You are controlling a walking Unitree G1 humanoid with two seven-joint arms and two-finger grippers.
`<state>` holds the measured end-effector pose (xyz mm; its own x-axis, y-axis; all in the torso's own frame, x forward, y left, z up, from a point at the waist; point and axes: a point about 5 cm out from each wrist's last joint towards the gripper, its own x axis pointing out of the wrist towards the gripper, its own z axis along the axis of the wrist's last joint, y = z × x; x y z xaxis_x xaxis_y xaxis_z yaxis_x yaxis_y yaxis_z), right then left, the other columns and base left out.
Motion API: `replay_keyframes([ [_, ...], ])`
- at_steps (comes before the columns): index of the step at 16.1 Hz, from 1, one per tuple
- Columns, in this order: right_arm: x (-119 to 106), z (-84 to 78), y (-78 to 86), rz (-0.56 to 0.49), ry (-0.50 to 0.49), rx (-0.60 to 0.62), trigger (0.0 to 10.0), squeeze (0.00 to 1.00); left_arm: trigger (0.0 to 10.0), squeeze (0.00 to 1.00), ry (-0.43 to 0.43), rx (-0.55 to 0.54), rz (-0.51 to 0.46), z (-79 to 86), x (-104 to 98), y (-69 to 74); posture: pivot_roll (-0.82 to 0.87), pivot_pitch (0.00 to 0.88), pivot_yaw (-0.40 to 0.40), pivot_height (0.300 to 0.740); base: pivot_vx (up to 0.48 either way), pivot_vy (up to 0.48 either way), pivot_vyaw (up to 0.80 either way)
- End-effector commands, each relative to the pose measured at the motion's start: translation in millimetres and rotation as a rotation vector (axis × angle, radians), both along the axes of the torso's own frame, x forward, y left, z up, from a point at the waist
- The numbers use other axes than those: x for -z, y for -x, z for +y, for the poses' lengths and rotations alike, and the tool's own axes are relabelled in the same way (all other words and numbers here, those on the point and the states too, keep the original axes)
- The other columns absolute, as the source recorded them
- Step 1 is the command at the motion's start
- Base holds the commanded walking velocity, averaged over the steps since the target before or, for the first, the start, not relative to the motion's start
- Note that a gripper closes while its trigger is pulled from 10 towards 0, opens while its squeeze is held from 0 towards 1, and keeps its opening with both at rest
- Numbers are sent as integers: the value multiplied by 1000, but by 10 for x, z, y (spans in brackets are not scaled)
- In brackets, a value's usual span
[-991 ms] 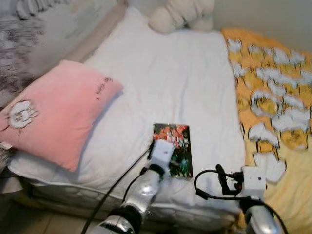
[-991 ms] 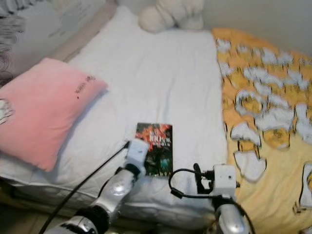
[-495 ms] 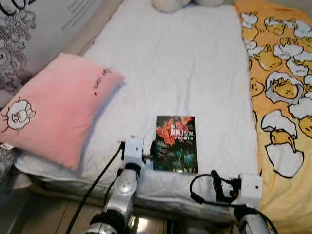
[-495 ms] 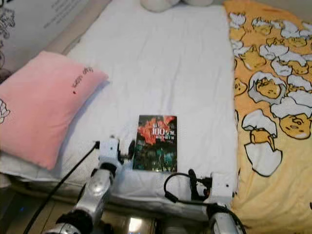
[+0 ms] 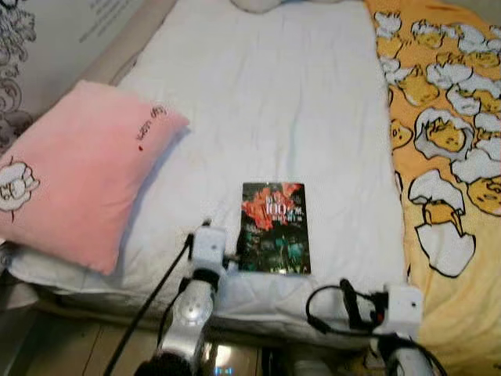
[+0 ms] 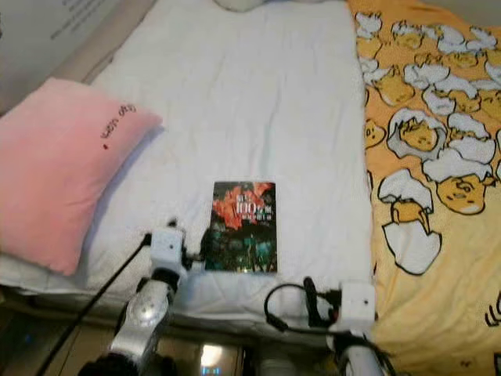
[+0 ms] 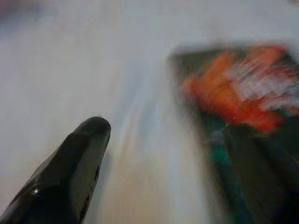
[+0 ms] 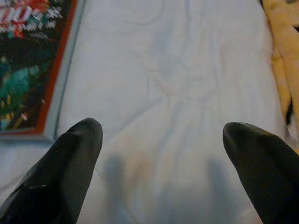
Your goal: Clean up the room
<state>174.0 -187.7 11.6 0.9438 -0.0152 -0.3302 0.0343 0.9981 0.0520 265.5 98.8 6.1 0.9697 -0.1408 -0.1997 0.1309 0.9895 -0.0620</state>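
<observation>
A book (image 5: 274, 227) with a dark red and green cover lies flat on the white bed sheet (image 5: 266, 102), near the bed's front edge. My left gripper (image 5: 232, 255) is low over the sheet, right at the book's near left corner. In the blurred left wrist view one black finger (image 7: 70, 172) shows over bare sheet, with the book (image 7: 243, 107) beside it. My right gripper (image 8: 163, 158) is open over bare sheet to the right of the book (image 8: 28, 65), holding nothing.
A pink pillow (image 5: 78, 172) lies at the bed's left. A yellow blanket (image 5: 446, 117) with egg cartoons covers the right side. A white plush toy (image 5: 258, 4) sits at the far end. The bed's front edge and the floor (image 5: 70, 352) are just below my arms.
The camera has tilted down and shifted. My left gripper has drawn back from over the book's lower left part to its near left corner. The book has not moved.
</observation>
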Motion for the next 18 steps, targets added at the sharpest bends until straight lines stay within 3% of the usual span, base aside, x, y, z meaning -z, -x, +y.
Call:
replay_keyframes([
  [1,23,-30,22,13,14,-5,10000,0,10000,0,108,18,81,-282,79,92,-18,186,-84,740,0,0,0],
  [4,0,-3,-23,-1,15,-5,10000,0,10000,0,111,112,27,-491,-35,91,-37,181,-74,740,0,0,0],
  [7,22,-45,52,8,24,7,10000,0,10000,0,28,187,-69,-557,-103,151,-43,178,-65,740,0,0,0],
  [9,43,-61,72,18,26,14,10000,0,10000,0,84,215,-10,-626,-38,226,-43,178,-65,740,0,0,0],
  [11,82,9,96,35,20,-15,10000,0,10000,0,128,238,157,-731,167,363,-33,175,-66,740,0,0,0],
  [13,85,47,100,36,14,-21,10000,0,10000,0,139,207,210,-722,230,378,-39,172,-67,740,0,0,0],
  [17,88,59,111,38,13,-18,10000,0,10000,0,218,294,182,-879,147,395,-47,163,-65,740,0,0,0],
  [18,103,32,125,44,21,-16,10000,0,10000,0,181,362,142,-934,102,385,-46,161,-66,740,0,0,0],
])
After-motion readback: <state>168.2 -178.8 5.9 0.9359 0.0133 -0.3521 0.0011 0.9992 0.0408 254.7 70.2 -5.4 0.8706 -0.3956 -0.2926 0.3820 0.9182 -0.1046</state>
